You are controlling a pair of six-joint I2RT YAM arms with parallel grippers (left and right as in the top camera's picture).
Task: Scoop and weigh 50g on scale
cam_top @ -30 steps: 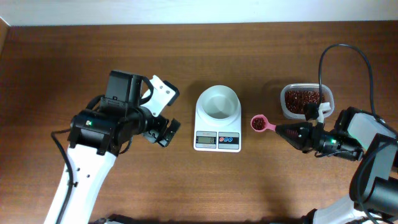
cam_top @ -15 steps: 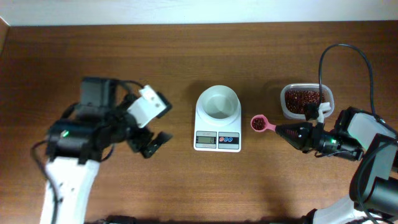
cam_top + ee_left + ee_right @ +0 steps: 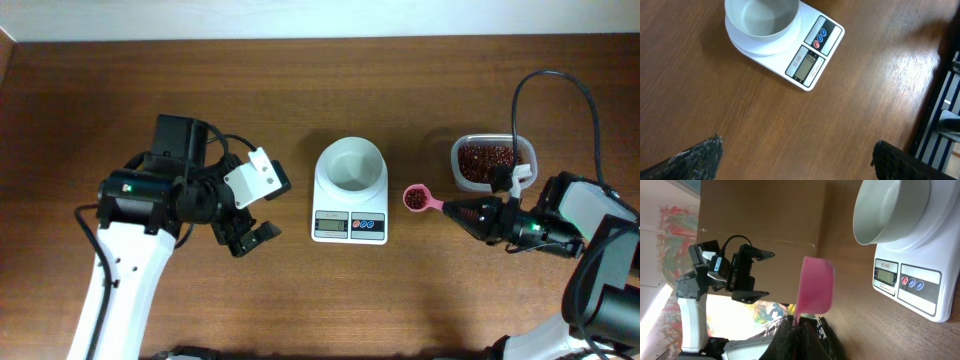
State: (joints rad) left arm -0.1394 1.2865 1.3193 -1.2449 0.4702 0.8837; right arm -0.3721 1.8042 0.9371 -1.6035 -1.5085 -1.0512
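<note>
A: Now, where is the scale (image 3: 350, 190)?
B: Middle of the desk (image 3: 300, 90), between my arms. My left pincer (image 3: 796, 159) hangs released, empty, to its left; my right pincer (image 3: 452, 209) is clenched on the pink scoop (image 3: 416, 198), just right of it.

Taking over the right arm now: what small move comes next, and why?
Probably carry the scoop across until it is over the bowl, ready to tip. The right gripper is shut on its handle, beans sit in its cup, it hangs between scale and tub, and the bowl looks empty.
</note>
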